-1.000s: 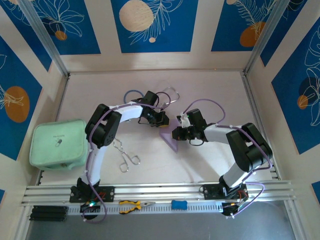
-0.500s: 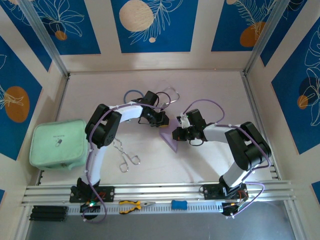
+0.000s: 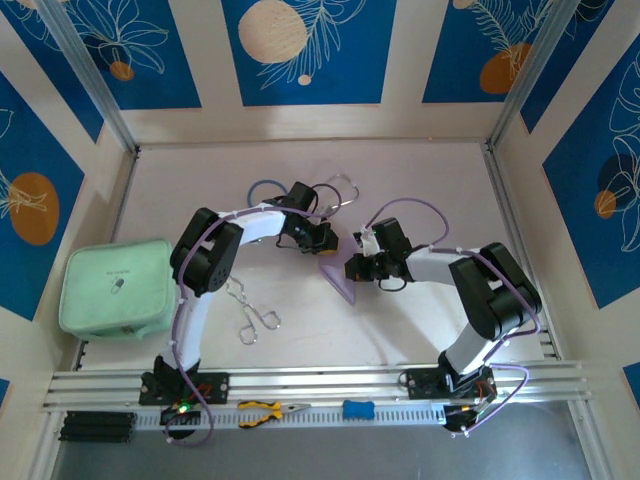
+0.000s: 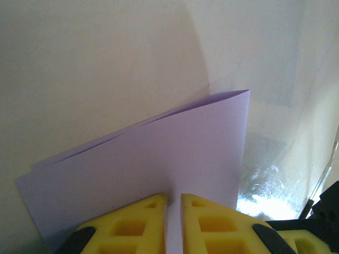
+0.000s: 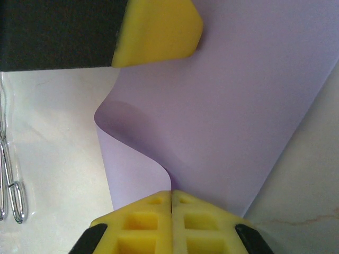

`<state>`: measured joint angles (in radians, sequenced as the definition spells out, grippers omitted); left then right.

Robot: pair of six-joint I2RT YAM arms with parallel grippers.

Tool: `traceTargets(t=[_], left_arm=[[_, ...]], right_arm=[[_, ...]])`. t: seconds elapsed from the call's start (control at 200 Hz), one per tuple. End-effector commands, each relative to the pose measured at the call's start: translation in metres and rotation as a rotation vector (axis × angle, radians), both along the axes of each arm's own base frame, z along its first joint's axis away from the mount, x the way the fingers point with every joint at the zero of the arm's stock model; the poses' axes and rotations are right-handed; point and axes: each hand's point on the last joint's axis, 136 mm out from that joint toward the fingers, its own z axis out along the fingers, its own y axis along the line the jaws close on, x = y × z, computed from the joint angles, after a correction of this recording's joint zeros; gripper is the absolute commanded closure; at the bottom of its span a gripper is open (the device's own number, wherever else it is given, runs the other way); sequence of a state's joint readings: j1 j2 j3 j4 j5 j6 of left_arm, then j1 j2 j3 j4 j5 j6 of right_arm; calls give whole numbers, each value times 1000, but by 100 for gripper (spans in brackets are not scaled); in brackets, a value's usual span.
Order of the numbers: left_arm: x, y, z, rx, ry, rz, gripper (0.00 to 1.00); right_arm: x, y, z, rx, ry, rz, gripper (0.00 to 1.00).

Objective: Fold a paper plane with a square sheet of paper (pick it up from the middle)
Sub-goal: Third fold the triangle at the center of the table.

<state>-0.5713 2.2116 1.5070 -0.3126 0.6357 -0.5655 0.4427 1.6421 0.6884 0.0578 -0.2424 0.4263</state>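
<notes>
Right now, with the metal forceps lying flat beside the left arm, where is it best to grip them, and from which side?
Probably the shanks of the forceps, beyond the two finger rings, coming straight down from above. They lie flat on the table, leaving no room underneath, and the shanks are the narrowest part to close across.
</notes>
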Motion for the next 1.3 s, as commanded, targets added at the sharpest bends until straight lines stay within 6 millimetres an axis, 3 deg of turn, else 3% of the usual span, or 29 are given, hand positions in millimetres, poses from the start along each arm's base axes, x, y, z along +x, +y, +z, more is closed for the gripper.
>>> traceTargets(t=[0.0, 0.655, 0.805, 0.92, 1.07, 1.295], left_arm=[[-3, 7, 1, 30, 13, -7, 84], [1, 3, 10, 12, -2, -12, 83], [9, -1, 30, -6, -45, -14, 80], [16, -1, 52, -6, -102, -10, 71], [12, 5, 77, -23, -151, 17, 68], [-23, 6, 94, -157, -116, 68, 89]], right_arm=[[4, 0, -1, -9, 1, 7, 98], [-5, -2, -14, -20, 45, -3, 98], [-5, -3, -16, -30, 46, -8, 98], [-6, -3, -17, -30, 50, -6, 98], [-6, -3, -17, -30, 49, -6, 98], [-6, -3, -17, -26, 49, -9, 98]])
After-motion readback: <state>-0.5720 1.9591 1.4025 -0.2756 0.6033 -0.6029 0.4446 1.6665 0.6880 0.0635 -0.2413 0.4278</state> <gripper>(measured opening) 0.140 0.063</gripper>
